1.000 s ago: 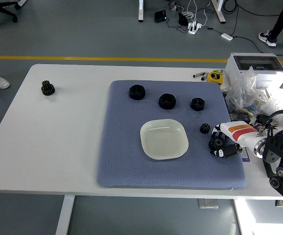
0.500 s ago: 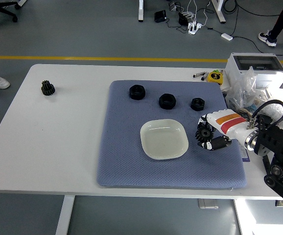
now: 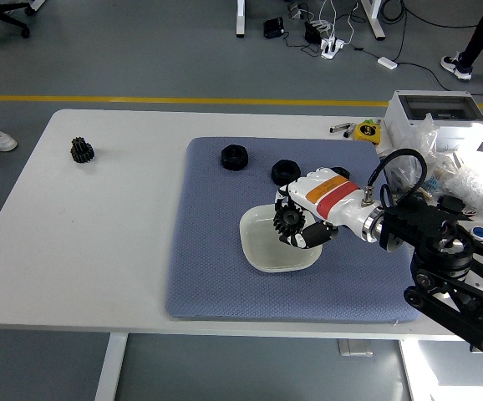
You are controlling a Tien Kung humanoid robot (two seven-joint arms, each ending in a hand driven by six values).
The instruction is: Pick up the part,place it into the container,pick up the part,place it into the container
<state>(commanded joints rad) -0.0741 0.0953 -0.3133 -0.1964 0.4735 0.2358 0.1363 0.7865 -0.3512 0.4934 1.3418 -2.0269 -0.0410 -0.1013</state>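
White table (image 3: 124, 251): 3 gears, 3 nuts, 1 dish (image 3: 262, 251), 1 hand (image 3: 300, 224).

You've got a black gear (image 3: 289, 220) gripped in the right hand (image 3: 308, 219), hanging above the pale square dish (image 3: 262, 246) mid-mat. Black nuts (image 3: 234, 157) lie behind; another gear (image 3: 81, 150) sits far left.
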